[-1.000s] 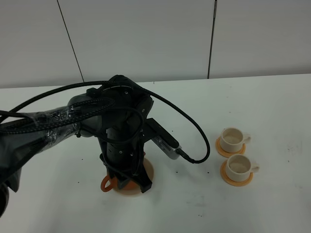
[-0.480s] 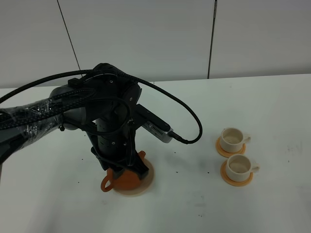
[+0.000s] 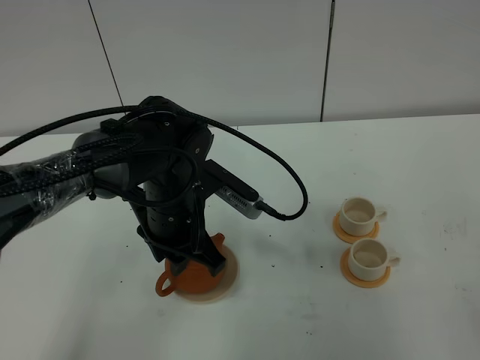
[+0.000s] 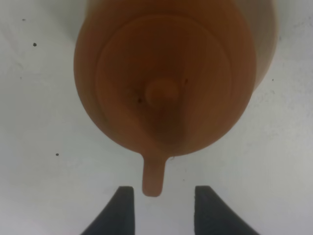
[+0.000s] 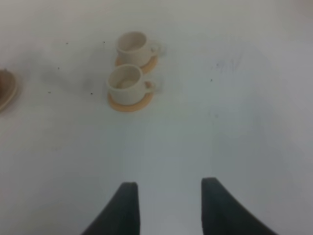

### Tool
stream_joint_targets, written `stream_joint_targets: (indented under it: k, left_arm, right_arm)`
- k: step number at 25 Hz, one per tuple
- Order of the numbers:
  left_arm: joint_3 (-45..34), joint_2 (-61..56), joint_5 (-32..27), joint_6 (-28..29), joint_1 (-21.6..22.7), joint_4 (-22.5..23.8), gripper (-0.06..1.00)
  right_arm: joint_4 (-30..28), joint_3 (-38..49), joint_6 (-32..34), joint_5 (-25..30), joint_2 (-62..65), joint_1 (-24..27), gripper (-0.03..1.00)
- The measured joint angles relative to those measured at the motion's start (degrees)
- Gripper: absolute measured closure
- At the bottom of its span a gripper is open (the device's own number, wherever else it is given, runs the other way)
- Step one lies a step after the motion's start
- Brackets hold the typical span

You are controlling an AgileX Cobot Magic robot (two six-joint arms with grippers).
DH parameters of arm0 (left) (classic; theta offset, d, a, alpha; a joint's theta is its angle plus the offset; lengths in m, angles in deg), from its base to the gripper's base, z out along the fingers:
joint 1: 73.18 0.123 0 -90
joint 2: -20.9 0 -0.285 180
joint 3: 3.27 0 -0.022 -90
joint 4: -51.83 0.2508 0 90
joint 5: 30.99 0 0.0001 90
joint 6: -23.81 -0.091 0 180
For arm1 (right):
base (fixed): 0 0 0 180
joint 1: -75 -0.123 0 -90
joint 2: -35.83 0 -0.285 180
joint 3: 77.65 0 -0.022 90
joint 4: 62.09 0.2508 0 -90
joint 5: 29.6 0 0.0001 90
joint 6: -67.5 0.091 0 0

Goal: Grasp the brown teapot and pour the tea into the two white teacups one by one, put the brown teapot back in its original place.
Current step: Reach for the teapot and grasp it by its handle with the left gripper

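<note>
Setting: a white table (image 3: 420, 315) flecked with small dark specks, with a pale panelled wall (image 3: 225, 60) behind it.

Brown teapot (image 3: 193, 279): stands upright on the pale round trivet (image 3: 229, 274), on the left part of the table. Its loop handle points away from the cups.

What hides it: in the high view the black left arm (image 3: 169, 187) stands straight over the pot. Only the lower body, the handle loop and a bit of orange beside the arm show.

Left gripper (image 4: 164, 189): open, holding nothing. In its wrist view the two dark fingers (image 4: 122, 210) flank a narrow orange tab that sticks out from the pot, with a gap on each side. Handle or spout, I cannot tell. The knobbed lid sits in place.

Cable (image 3: 294, 196): a thick black loop swings from the arm out over the stretch between pot and cups, then back to a grey box (image 3: 238, 199) on the wrist.

Far teacup (image 3: 358, 214) and near teacup (image 3: 367, 257): on the right part of the table, well apart from the pot. Each sits on an orange coaster (image 3: 370, 279); the two coasters lie just beside each other. Handles point right. Contents too small to tell.

Right gripper (image 5: 169, 183): open and empty, over bare table, with the cups well ahead of it.
</note>
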Motion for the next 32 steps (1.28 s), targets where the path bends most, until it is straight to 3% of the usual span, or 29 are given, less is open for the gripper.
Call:
stream_joint_targets:
  k: [12, 32]
  left_arm:
    - [0.00, 1.10, 0.00, -6.55, 1.82, -2.31, 0.58]
    - [-1.85, 2.51, 0.00, -11.46, 2.98, -3.26, 0.58]
  right_arm:
    - [0.00, 0.00, 0.00, 0.00, 0.00, 0.00, 0.67]
    - [0.00, 0.00, -0.02, 0.00, 0.00, 0.00, 0.67]
